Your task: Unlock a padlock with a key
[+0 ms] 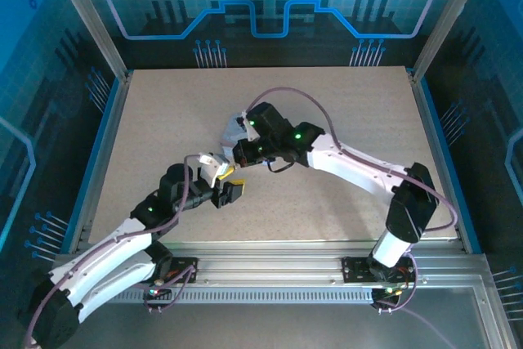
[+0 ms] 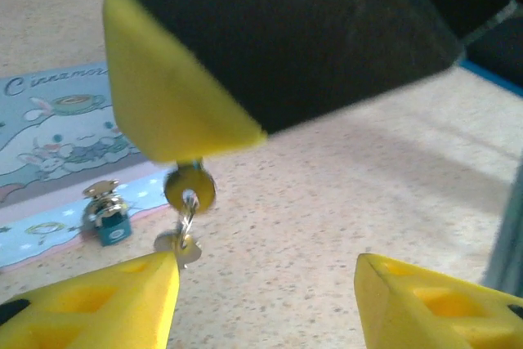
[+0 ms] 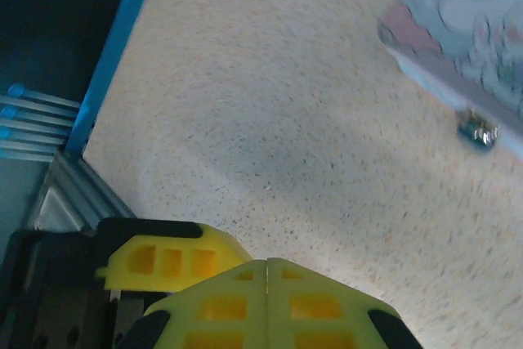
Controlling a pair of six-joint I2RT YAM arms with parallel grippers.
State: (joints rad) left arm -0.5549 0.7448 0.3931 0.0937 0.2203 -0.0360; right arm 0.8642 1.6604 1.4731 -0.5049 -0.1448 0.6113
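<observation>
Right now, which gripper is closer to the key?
Right. The right gripper is shut on the key, which hangs from its fingertips; the left gripper is open just below it, not gripping.

Left tool (image 1: 233, 185), right tool (image 1: 239, 157) close together, table (image 1: 351, 104)

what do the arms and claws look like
The left arm and right arm have white shells, black joints and looping purple cables; green lights glow on the right one. The left claw and right claw have yellow fingers with rectangular recesses on black bodies.
</observation>
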